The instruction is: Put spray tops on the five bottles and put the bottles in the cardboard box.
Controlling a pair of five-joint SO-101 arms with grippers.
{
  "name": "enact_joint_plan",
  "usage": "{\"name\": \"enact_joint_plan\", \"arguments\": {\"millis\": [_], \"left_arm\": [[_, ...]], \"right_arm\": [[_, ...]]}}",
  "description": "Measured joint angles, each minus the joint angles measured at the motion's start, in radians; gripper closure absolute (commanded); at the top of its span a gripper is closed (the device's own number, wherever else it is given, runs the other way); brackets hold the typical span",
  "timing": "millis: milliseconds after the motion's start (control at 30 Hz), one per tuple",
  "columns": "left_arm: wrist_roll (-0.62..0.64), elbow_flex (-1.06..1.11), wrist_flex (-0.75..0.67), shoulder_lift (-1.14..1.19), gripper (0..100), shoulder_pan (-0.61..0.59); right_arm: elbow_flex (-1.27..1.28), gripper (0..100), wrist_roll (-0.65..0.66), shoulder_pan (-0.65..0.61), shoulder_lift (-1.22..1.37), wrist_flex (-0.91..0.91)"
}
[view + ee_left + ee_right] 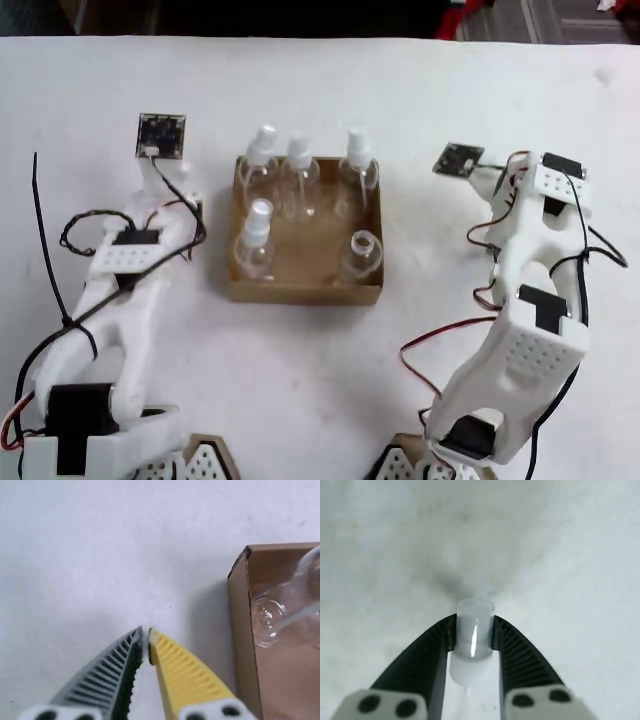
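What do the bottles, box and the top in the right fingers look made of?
The box looks matte brown cardboard, with a raw edge. The bottles are clear and glossy, likely plastic, maybe glass: the brown shows through. The top has a clear cap on a white base, probably plastic.

Bottles (300, 185) clear glossy plastic; cardboard box (300, 293) matt (raw cut edges).

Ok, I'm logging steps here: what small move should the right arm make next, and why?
Probably carry the clear-capped white spray top, clamped in the right tool, over to the open-necked clear plastic bottle in the brown cardboard box; the four other bottles already wear tops.
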Motion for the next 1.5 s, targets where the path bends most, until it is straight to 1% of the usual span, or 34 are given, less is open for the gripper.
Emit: {"name": "enact_joint_plan", "arguments": {"millis": [133, 667, 733, 1000, 1300, 1500], "left_arm": [[0.000, 0.000, 0.000, 0.000, 98, 0.000], [0.000, 0.000, 0.000, 0.000, 98, 0.000], [0.000, 0.000, 0.000, 0.000, 98, 0.000], [0.000, 0.000, 0.000, 0.000, 98, 0.000], [0.000, 0.000, 0.000, 0.000, 98, 0.000], [0.000, 0.000, 0.000, 0.000, 98, 0.000]], "right_arm": [[0.000, 98.3, -0.031, 0.000, -0.002, 0.000], [0.000, 98.3, -0.040, 0.000, -0.002, 0.000], [0.000, 98.3, -0.058, 0.000, -0.002, 0.000], [0.002, 98.3, -0.295, -0.006, -0.002, -0.107], [0.002, 98.3, -0.661, -0.011, -0.002, -0.279], [0.006, 98.3, -0.878, -0.069, -0.034, -0.292]]}}
